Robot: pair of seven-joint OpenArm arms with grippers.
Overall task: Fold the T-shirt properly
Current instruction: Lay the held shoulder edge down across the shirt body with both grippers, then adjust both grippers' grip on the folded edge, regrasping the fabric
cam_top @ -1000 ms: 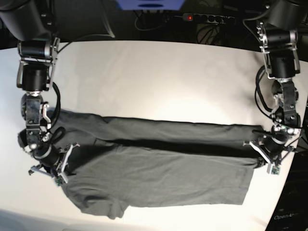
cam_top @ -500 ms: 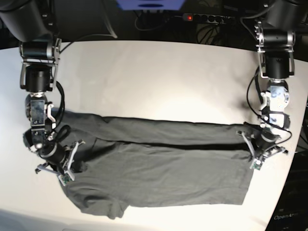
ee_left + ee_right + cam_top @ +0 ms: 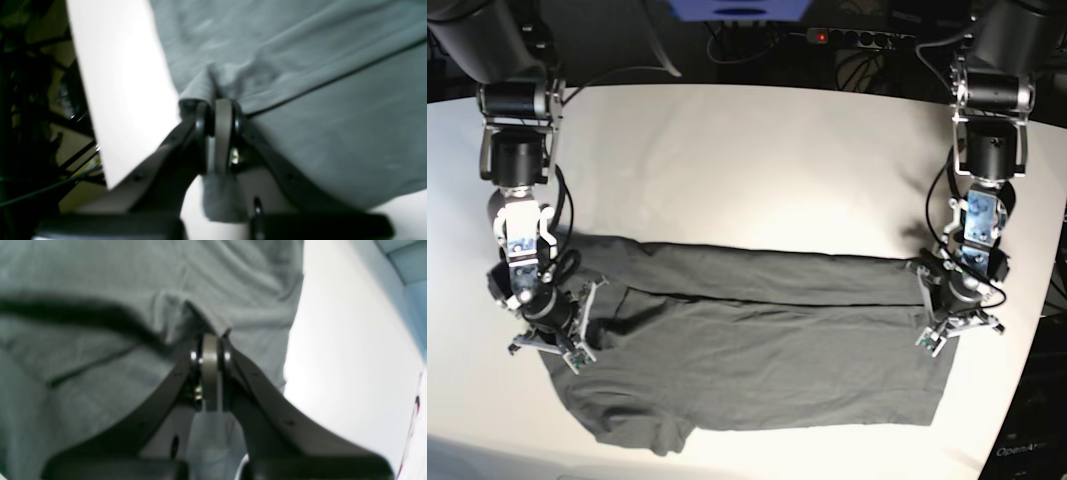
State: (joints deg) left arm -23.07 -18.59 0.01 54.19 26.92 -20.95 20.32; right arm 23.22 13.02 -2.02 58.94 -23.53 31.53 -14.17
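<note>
Reaching down, left gripper (image 3: 218, 115) and right gripper (image 3: 210, 355) pinching T-shirt (image 3: 757, 350) edges

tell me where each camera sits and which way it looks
Base: high above, looking down on the white table; both arms show, T-shirt stretched between them.
Left wrist: on the left arm, looking along the left hand, shut on the shirt's edge by the table edge.
Right wrist: on the right arm, looking along the right hand, shut on a fabric fold.
Shared: all three show the T-shirt; the base view shows both hands too.
</note>
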